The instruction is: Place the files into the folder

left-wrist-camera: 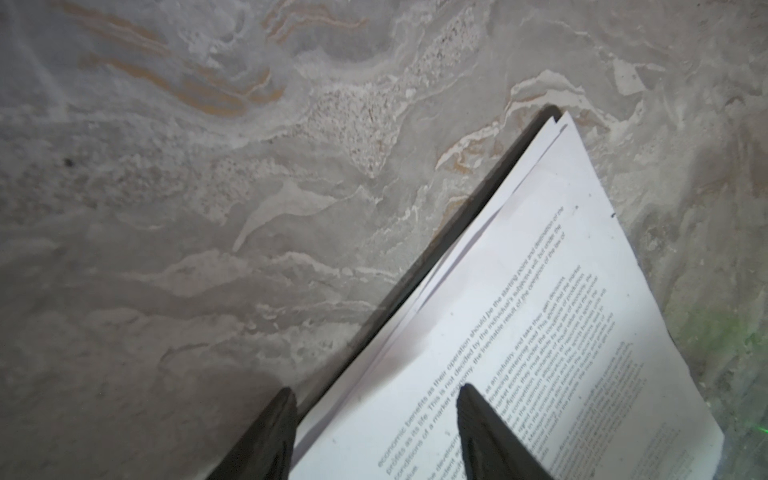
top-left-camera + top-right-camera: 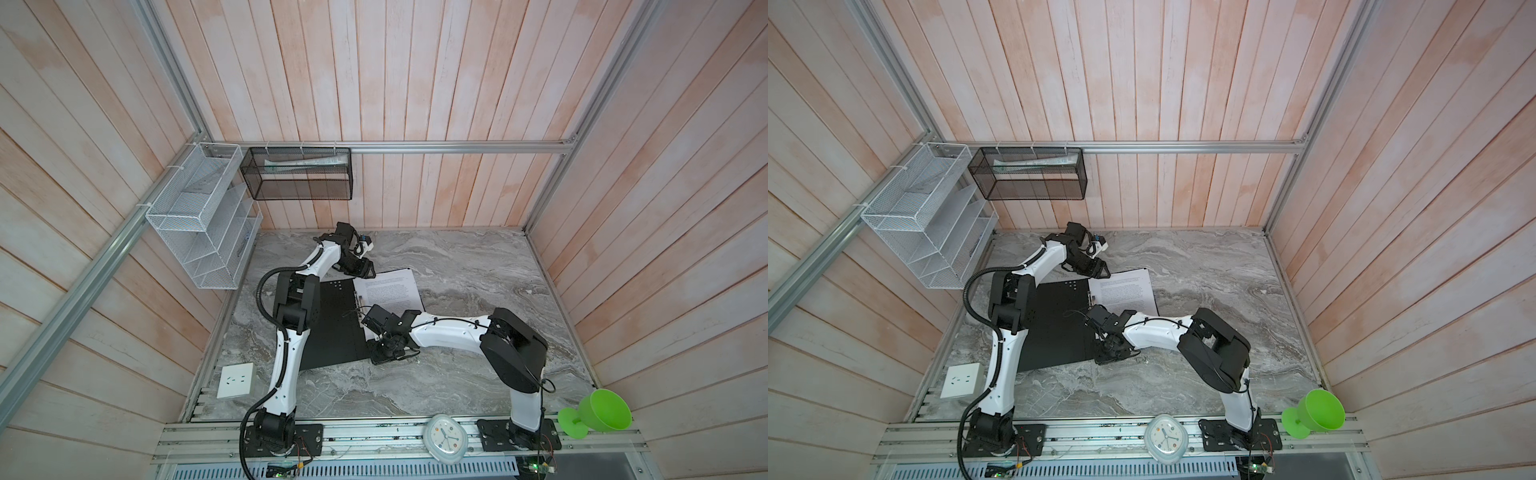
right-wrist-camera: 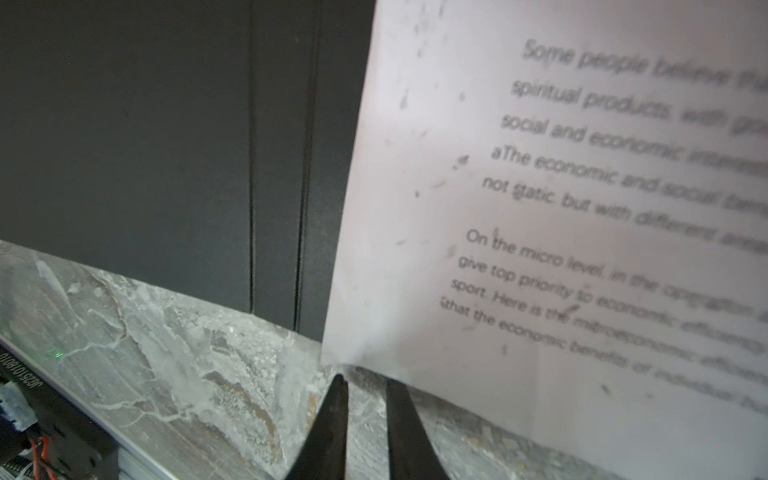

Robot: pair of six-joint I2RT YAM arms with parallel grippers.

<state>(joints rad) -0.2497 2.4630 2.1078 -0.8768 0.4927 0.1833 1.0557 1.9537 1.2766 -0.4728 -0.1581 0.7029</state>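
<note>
To square the thin white printed paper files [image 2: 388, 291], both grippers should nudge gently. The left gripper [image 1: 376, 388], fingers spread, straddles their far edge, and the right gripper [image 3: 363, 378], fingers narrowly apart and empty, is at the near corner. The files lie on the open flat black folder's [image 2: 332, 324] right half, long axis near-to-far, almost parallel to its spine [image 3: 276, 166].

Printed files [image 2: 390, 286] lie against the open black folder [image 2: 332, 332] on a marble table [image 2: 457, 374].
</note>
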